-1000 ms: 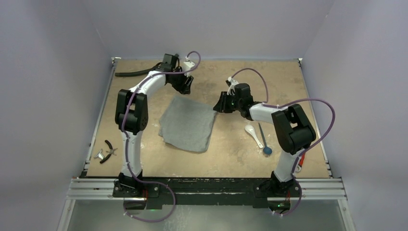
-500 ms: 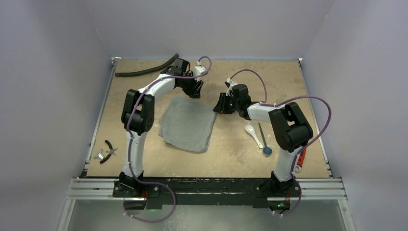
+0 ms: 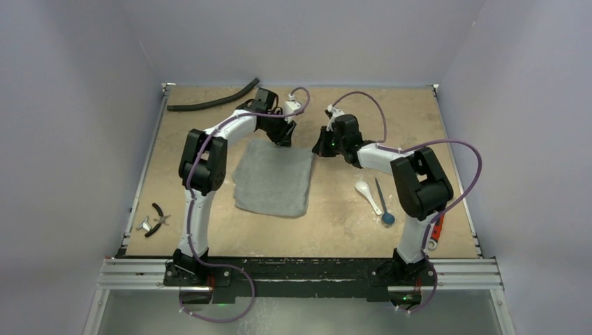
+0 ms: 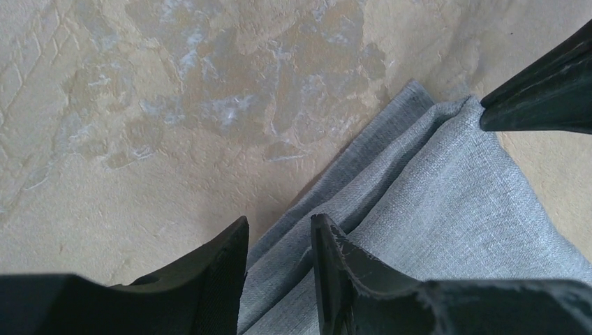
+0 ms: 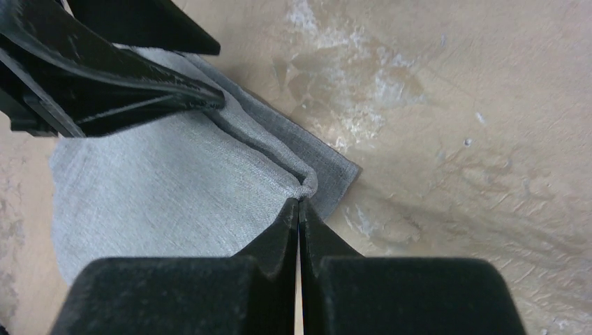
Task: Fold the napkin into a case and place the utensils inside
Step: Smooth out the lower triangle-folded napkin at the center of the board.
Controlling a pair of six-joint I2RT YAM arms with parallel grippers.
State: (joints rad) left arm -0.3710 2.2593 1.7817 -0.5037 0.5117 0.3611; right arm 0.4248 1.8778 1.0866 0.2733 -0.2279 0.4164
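Observation:
The grey napkin (image 3: pixel 274 178) lies folded in layers mid-table. My left gripper (image 3: pixel 283 136) is at its far edge, jaws open and astride a fold of the cloth (image 4: pixel 391 209); the gripper (image 4: pixel 280 222) holds nothing. My right gripper (image 3: pixel 320 148) is shut on the napkin's far right corner, and the wrist view shows the tips (image 5: pixel 299 204) pinching the bunched top layer (image 5: pixel 174 181). The white spoon (image 3: pixel 368 195) and the dark stick with a round blue end (image 3: pixel 383 206) lie on the table right of the napkin, apart from both grippers.
A black hose (image 3: pixel 213 102) lies at the far left edge. Black pliers (image 3: pixel 159 216) lie near the left front. A red-handled wrench (image 3: pixel 436 230) lies at the right, partly behind my right arm. Grey walls enclose the table.
My left gripper has swung right and down onto the napkin's far edge. My right gripper has shifted slightly farther with the corner. The napkin now lies squarer, with its far edge straightened.

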